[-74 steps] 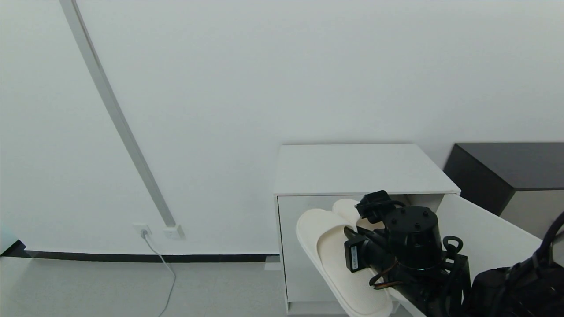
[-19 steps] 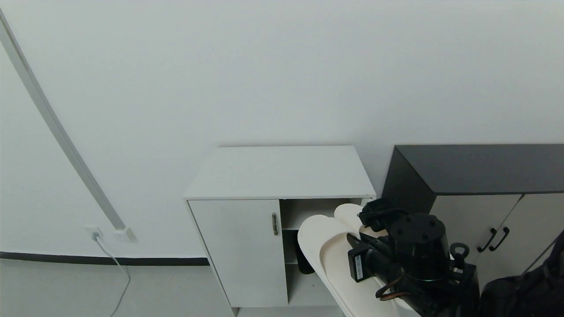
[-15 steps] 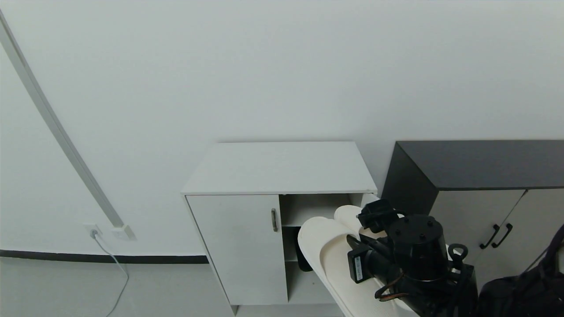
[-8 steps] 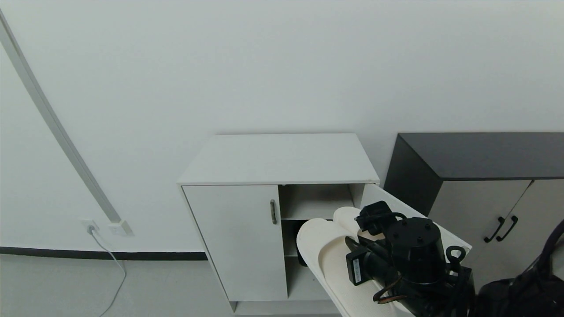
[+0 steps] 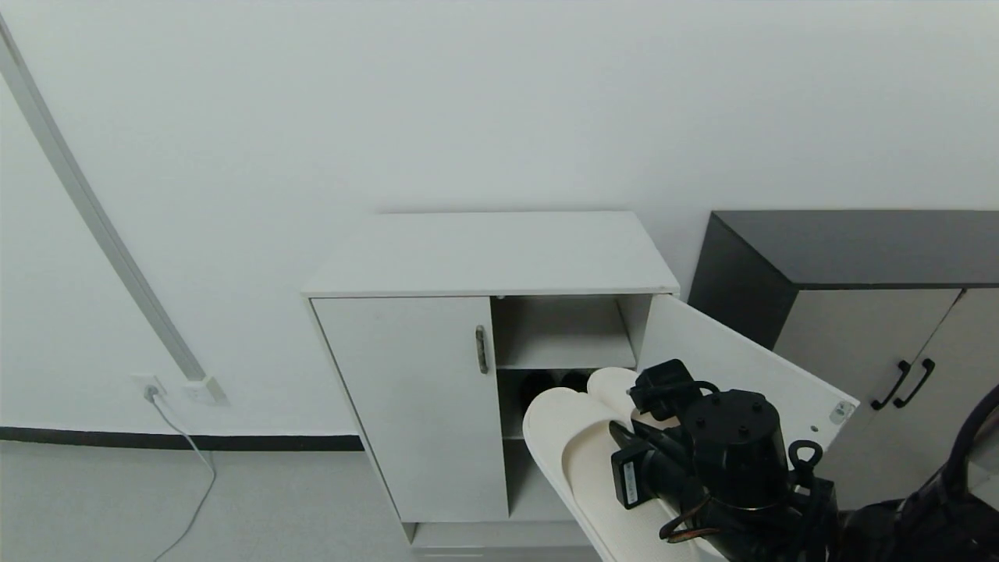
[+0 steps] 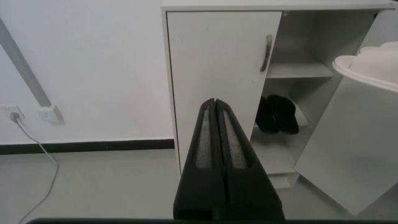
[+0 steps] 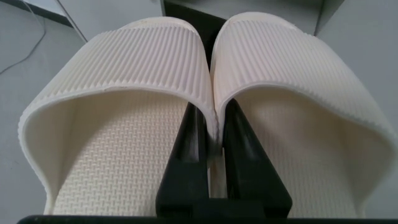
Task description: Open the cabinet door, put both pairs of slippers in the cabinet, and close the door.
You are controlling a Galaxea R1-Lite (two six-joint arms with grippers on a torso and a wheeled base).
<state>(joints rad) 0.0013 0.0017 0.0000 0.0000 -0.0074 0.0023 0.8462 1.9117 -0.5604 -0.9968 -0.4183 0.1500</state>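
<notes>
Slippers, the cream pair (image 7: pixel 149 93), sit side by side in your right gripper (image 7: pixel 215 127). Its fingers (image 7: pixel 193 155) squeeze the two inner walls where the slippers touch. Your left gripper (image 6: pixel 215 118) has its fingers pressed together with nothing in them. Past those fingertips stands the white cabinet (image 5: pixel 499 250), its right door (image 5: pixel 734 367) swung open. The black slippers (image 6: pixel 278 114) lie on a shelf inside, well beyond both sets of fingers.
</notes>
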